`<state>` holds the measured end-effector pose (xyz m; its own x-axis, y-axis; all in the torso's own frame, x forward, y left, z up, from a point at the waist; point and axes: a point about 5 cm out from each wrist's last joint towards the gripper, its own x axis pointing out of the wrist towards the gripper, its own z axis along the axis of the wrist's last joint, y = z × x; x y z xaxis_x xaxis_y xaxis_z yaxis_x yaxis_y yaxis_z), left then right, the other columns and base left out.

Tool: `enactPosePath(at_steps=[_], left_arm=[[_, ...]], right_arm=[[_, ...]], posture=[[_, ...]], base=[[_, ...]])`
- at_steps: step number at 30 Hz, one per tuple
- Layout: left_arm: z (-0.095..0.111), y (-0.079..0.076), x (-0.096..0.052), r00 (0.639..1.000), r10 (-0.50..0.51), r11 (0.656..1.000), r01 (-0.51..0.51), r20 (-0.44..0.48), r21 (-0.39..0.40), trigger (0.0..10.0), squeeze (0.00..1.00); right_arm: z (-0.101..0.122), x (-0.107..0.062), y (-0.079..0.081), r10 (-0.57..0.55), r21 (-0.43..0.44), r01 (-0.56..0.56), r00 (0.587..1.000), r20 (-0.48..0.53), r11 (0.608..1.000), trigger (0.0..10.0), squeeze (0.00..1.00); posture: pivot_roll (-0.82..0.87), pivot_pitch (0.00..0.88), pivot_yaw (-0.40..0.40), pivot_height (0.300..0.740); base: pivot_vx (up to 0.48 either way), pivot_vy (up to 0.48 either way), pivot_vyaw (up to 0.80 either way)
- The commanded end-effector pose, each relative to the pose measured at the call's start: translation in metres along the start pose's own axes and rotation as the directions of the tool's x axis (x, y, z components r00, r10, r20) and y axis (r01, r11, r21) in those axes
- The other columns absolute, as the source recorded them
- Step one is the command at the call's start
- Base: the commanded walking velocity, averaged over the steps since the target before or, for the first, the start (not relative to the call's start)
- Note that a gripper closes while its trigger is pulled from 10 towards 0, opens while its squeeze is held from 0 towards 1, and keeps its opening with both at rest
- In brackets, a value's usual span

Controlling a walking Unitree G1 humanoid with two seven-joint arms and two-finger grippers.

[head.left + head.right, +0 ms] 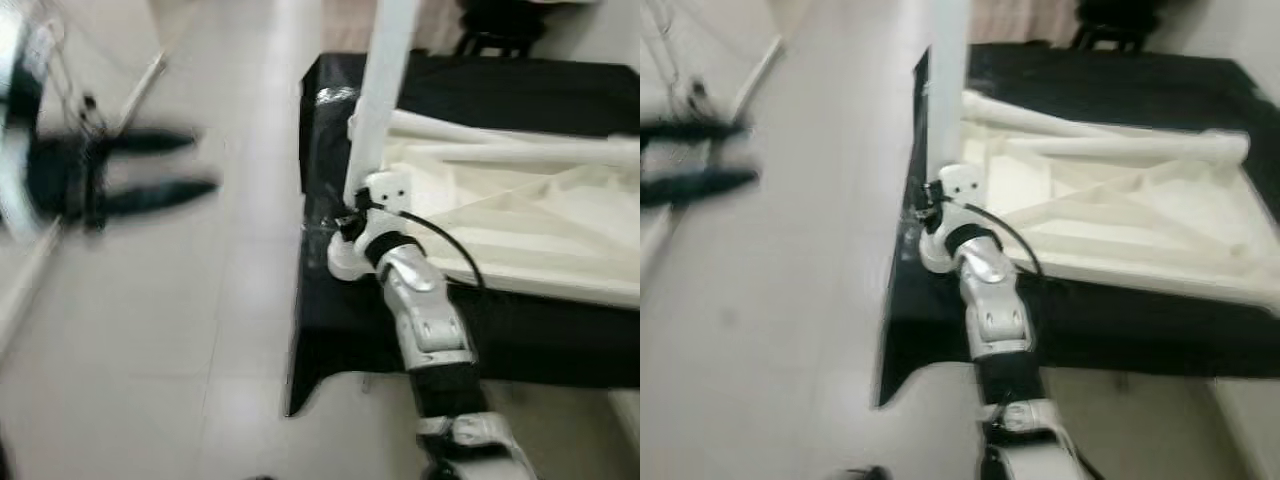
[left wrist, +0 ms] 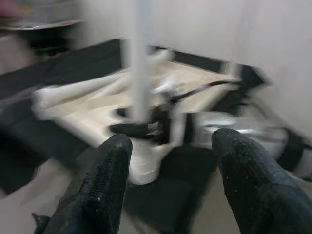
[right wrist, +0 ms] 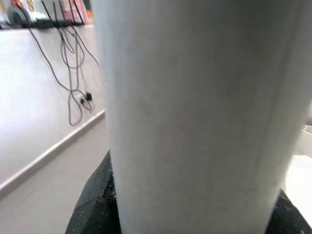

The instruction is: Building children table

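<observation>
One leg (image 1: 385,90) within right pincer (image 1: 352,215)

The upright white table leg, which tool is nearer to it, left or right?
Right. The right tool grips the white table leg at its base; the left tool hangs open over the floor, apart from it.

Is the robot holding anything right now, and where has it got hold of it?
Yes. The right gripper grips an upright white table leg near its lower end, by the upturned tabletop. The left gripper is open, holding nothing.

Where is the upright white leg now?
The leg stands at the near left corner of the tabletop on the black cloth, held by the right gripper.
</observation>
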<state>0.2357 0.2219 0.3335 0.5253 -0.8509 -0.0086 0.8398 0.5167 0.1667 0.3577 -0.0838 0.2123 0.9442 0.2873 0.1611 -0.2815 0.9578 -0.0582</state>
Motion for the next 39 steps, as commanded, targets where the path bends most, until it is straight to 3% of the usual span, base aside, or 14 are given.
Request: enactPosePath(at_steps=[1, 2, 6, 7, 14, 15, 22, 27, 28, 29, 30, 35, 38, 39], left_arm=[[0.002, -0.001, -0.002, 0.999, 0.035, 0.999, -0.034, -0.008, 0.022, 10.0, 0.00], [-0.069, -0.005, 0.002, 0.967, 0.240, 0.966, -0.247, -0.087, -0.075, 10.0, 0.00], [-0.102, -0.011, 0.005, 0.938, 0.321, 0.937, -0.335, -0.131, -0.102, 10.0, 0.00], [-0.122, -0.018, 0.006, 0.918, 0.363, 0.917, -0.383, -0.161, -0.114, 10.0, 0.00], [-0.160, -0.052, 0.020, 0.896, 0.395, 0.899, -0.422, -0.202, -0.115, 10.0, 0.00], [-0.164, -0.065, 0.028, 0.899, 0.394, 0.902, -0.419, -0.193, -0.108, 10.0, 0.00], [-0.179, -0.112, 0.055, 0.950, 0.278, 0.942, -0.298, -0.140, -0.151, 10.0, 0.00], [-0.181, -0.114, 0.057, 0.954, 0.268, 0.945, -0.287, -0.131, -0.155, 10.0, 0.00], [-0.182, -0.114, 0.059, 0.959, 0.255, 0.949, -0.272, -0.121, -0.157, 10.0, 0.00], [-0.182, -0.114, 0.059, 0.959, 0.255, 0.949, -0.272, -0.121, -0.157, 10.0, 0.00], [-0.184, -0.115, 0.063, 0.965, 0.238, 0.958, -0.252, -0.111, -0.136, 10.0, 0.00], [-0.187, -0.114, 0.066, 0.946, 0.314, 0.946, -0.319, -0.084, -0.051, 10.0, 0.00], [-0.188, -0.112, 0.062, 0.902, 0.421, 0.907, -0.422, -0.095, 0.016, 10.0, 0.00], [-0.188, -0.112, 0.058, 0.871, 0.480, 0.877, -0.477, -0.109, 0.050, 10.0, 0.00]], right_arm=[[-0.054, -0.012, 0.000, -0.039, 0.040, 0.050, 0.967, -0.252, 0.998, 0.0, 0.00], [-0.046, -0.002, 0.001, 0.000, 0.051, 0.013, 0.971, -0.238, 0.999, 10.0, 0.00], [-0.041, 0.001, -0.003, 0.058, 0.079, -0.043, 0.979, -0.198, 0.996, 10.0, 0.00], [-0.037, 0.002, -0.005, 0.093, 0.096, -0.077, 0.982, -0.167, 0.992, 10.0, 1.00], [0.000, -0.003, 0.002, 0.527, 0.131, -0.523, 0.850, 0.008, 0.842, 10.0, 1.00], [0.010, -0.002, -0.003, 0.600, 0.070, -0.600, 0.800, 0.026, 0.797, 10.0, 0.00], [0.025, 0.015, -0.016, 0.755, 0.001, -0.755, 0.655, 0.007, 0.655, 10.0, 0.00], [0.027, 0.018, -0.016, 0.773, -0.003, -0.773, 0.635, -0.004, 0.635, 10.0, 0.00], [0.026, 0.019, -0.016, 0.799, -0.011, -0.800, 0.600, -0.039, 0.600, 1.8, 0.00], [0.026, 0.019, -0.016, 0.799, -0.011, -0.800, 0.600, -0.039, 0.600, 1.8, 0.00], [0.023, 0.020, -0.016, 0.821, -0.005, -0.824, 0.564, -0.088, 0.566, 0.0, 0.00], [0.012, 0.016, -0.024, 0.834, 0.027, -0.841, 0.530, -0.157, 0.540, 0.0, 0.00], [0.001, 0.010, -0.037, 0.789, 0.033, -0.797, 0.590, -0.171, 0.603, 0.0, 0.00], [-0.012, 0.003, -0.045, 0.727, 0.036, -0.737, 0.657, -0.199, 0.675, 0.0, 0.00]], posture=[[0.03, 0.228, -0.003, 0.740], [0.03, 0.228, -0.015, 0.740], [0.03, 0.227, -0.015, 0.740], [0.03, 0.227, -0.015, 0.740], [0.05, 0.215, -0.020, 0.740], [0.06, 0.207, -0.024, 0.740], [0.09, 0.188, -0.035, 0.740], [0.10, 0.183, -0.044, 0.740], [0.11, 0.176, -0.051, 0.740], [0.11, 0.176, -0.051, 0.740], [0.10, 0.163, -0.055, 0.740], [0.09, 0.153, -0.055, 0.740], [0.08, 0.158, -0.050, 0.740], [0.06, 0.160, -0.052, 0.740]], base=[[0.000, 0.000, 0.00], [0.000, 0.000, 0.00], [0.000, 0.000, 0.00], [0.000, 0.000, 0.00], [0.000, 0.000, 0.00], [0.000, 0.000, 0.00], [0.000, 0.000, 0.00], [0.000, 0.000, 0.00], [0.000, 0.000, 0.00], [0.000, 0.000, 0.00], [0.000, 0.000, 0.00], [0.000, 0.000, 0.00], [0.000, 0.000, 0.00], [0.000, 0.000, 0.00]])
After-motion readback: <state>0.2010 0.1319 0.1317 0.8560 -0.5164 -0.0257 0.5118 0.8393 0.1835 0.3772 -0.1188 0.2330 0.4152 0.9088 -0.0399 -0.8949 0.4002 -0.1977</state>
